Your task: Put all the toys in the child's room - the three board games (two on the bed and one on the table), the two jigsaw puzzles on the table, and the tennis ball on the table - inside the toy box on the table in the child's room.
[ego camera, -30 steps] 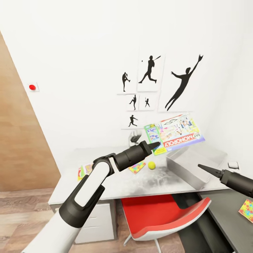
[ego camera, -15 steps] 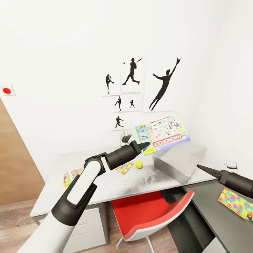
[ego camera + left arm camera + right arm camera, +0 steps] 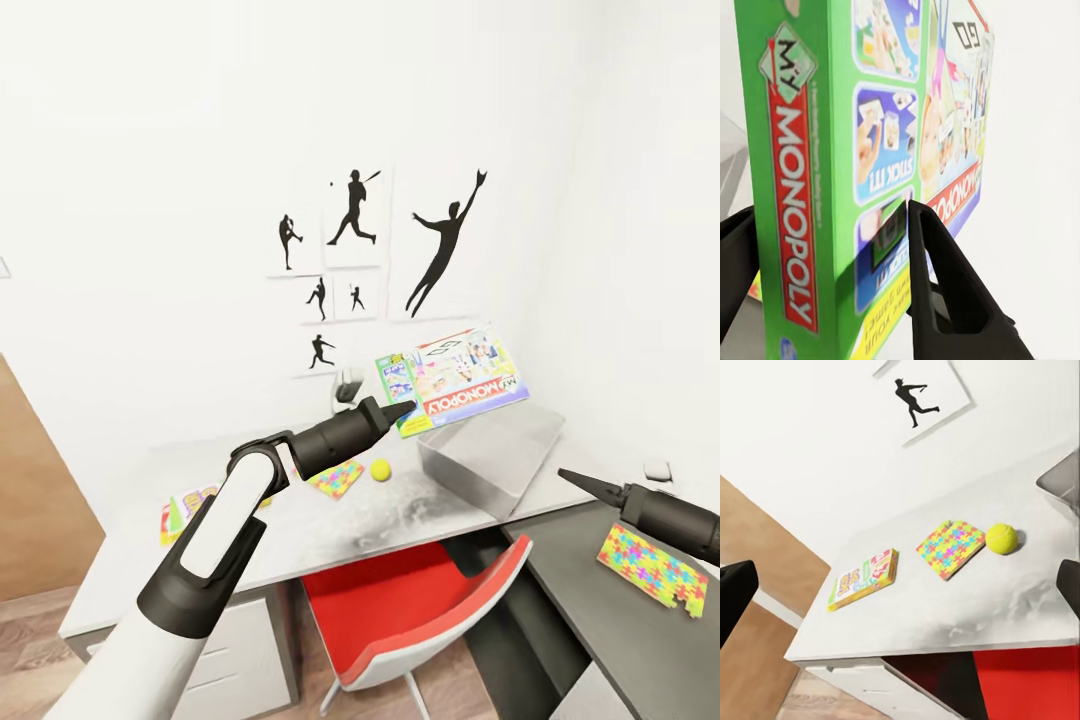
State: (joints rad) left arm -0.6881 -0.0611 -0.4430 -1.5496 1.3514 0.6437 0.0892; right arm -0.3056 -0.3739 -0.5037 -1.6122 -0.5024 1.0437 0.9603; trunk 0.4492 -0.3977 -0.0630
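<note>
Left claw clamped on edge of Monopoly box, box held in air just above far edge of toy box; not dropped yet. Right claw wide apart per wrist cam, holding nothing. Toy box looks empty so far. Still on counter, below/behind left claw: ball, puzzle, Skip-Bo box. 2nd puzzle under right claw. Third game not seen. Est: early, first item going in.

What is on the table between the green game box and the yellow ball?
A jigsaw puzzle lies flat between the game box and the tennis ball. The right wrist view shows it best, close beside the ball.
</note>
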